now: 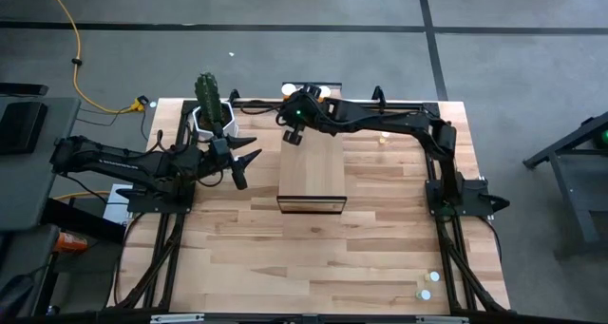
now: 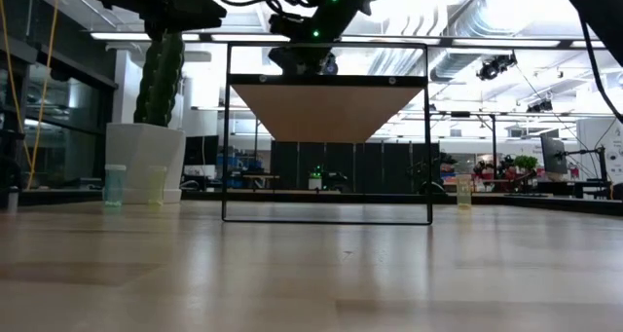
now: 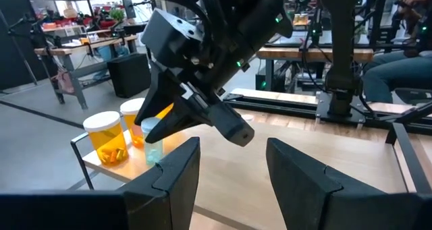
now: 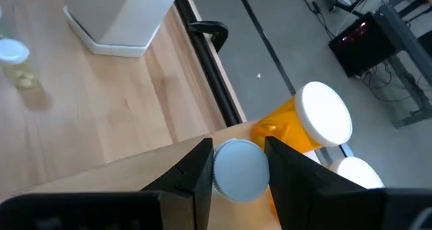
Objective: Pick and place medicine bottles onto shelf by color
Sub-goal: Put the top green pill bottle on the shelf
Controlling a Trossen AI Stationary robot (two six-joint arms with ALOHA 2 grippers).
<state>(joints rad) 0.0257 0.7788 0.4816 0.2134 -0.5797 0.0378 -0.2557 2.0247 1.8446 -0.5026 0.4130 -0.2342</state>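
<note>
Overhead: wooden table (image 1: 313, 257) with two dark arms and a light-wood shelf (image 1: 312, 172) standing near the middle, closer to the far edge.

Right gripper (image 1: 296, 124) reaching across to the far end of the shelf, fingers closed around a small pale bottle (image 4: 239, 168) with a white cap, seen from above in the right wrist view between the two dark fingers. From the left wrist view, that same bottle (image 3: 152, 137) at the shelf's far corner, pale green, base at or just above the plank; contact with the plank not clear.

Just beside it on the same end of the shelf, two orange bottles (image 3: 106, 137) with white caps, upright, close together. In the right wrist view, one orange bottle (image 4: 317, 119) right behind the held one, another white cap partly visible beside it.

Left gripper (image 1: 239, 164) hovering over the table just left of the shelf, fingers apart, holding nothing, pointed toward the shelf.

White pot with a green cactus (image 1: 211, 110) at the far left of the table, behind the left gripper.

Level view across the table: two pale green bottles (image 2: 115, 187) standing on the table in front of the pot, and one more pale bottle (image 2: 463, 190) far off to the other side of the shelf.

Overhead again: two small white-capped bottles (image 1: 429, 286) near the front right corner of the table.
</note>
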